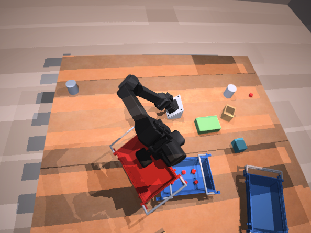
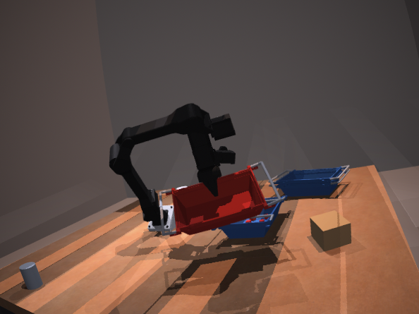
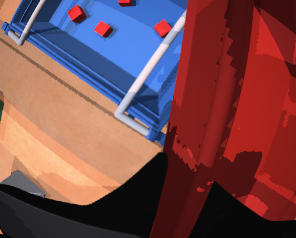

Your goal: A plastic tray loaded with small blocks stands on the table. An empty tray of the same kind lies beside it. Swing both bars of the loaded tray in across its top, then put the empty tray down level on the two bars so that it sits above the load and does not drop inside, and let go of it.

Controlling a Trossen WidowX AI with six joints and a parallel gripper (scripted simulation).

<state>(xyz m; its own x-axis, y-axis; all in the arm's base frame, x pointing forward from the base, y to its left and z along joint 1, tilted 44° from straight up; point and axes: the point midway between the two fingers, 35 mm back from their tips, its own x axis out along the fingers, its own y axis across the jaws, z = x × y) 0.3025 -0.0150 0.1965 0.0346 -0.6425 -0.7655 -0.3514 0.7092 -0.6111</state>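
From where I stand, the top view looks from high over the worktop (image 1: 104, 65) (image 2: 300, 278) (image 3: 60, 95), slanting down far enough to catch the floor (image 1: 91, 33) beyond. The exterior view sits lower, off to one side, facing across the boards to a grey wall (image 2: 247, 49), its horizon tipped. Those two share the black arm (image 1: 128, 102) (image 2: 152, 131), a grey cylinder (image 1: 72, 87) (image 2: 31, 276) and the unloaded blue tray (image 1: 265, 201) (image 2: 305, 184). The wrist view is nearest, peering down past black fingers. All three take in the red tray (image 1: 154, 180) (image 2: 240, 204) (image 3: 200, 100) and loaded blue tray (image 1: 189, 177) (image 2: 247, 230) (image 3: 125, 55), both cropped up close only in the wrist view.
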